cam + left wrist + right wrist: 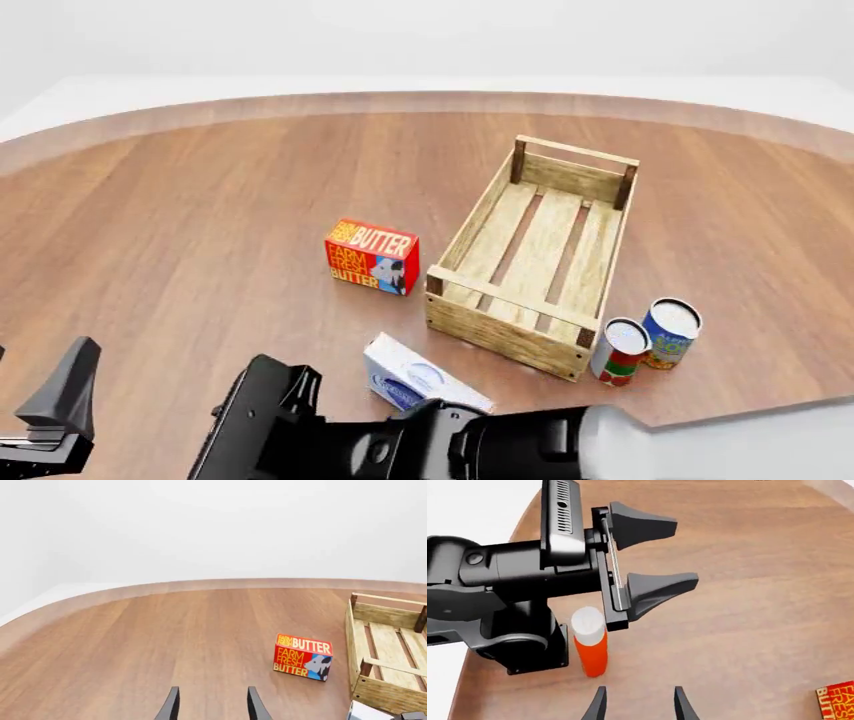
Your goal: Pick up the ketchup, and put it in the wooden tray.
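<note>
The ketchup stands upright on the wooden surface in the lower left of the right wrist view, its white cap up, just in front of the left arm's black base and just beside the left hand, whose two dark fingers are spread wide with nothing between them. The right hand shows only its two fingertips at the bottom edge of that view, parted with a gap and empty, near the bottle but not touching it. In the front view the bottle is hidden; the right arm fills the lower middle of the frame and part of the left hand sits at the lower left corner. The wooden tray lies right of centre, its long side running up the frame, empty inside. The butter box stands just left of the tray, apart from it. A white carton lies below the tray's near corner. Two tin cans stand together at the tray's lower right corner.
</note>
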Available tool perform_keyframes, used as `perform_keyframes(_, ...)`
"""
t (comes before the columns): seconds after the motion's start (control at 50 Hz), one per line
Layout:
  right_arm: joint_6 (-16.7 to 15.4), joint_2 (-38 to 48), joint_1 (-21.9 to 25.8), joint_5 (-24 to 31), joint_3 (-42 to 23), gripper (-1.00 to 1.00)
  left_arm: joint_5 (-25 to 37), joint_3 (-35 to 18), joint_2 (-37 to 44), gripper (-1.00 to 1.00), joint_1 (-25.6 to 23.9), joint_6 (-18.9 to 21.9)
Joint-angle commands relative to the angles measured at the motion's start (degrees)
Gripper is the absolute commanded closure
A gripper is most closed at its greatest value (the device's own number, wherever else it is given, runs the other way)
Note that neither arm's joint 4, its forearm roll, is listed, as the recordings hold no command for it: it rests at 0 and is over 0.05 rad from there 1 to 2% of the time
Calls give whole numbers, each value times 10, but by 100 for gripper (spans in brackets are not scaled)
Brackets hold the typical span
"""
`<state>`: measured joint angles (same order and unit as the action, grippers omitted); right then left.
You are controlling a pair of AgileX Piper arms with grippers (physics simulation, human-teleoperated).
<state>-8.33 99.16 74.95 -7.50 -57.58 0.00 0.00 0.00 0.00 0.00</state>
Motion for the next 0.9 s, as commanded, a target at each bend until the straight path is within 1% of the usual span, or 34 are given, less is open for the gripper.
perform_keyframes(0.02, -6, 53, 33, 11, -48, -100, 0, 0, 0, -100, 0, 0)
perform_keyframes(0.28, -3, 103, 61, 36, -119, -100, 0, 0, 0, -100, 0, 0)
perform_keyframes(0.42, -2, 123, 68, 37, -136, -100, 0, 0, 0, -100, 0, 0)
perform_keyframes(0.6, 1, 138, 68, 33, -145, -100, 0, 0, 0, -100, 0, 0)
perform_keyframes(0.9, 1, 163, 54, 17, -138, -100, 0, 0, 0, -100, 0, 0)
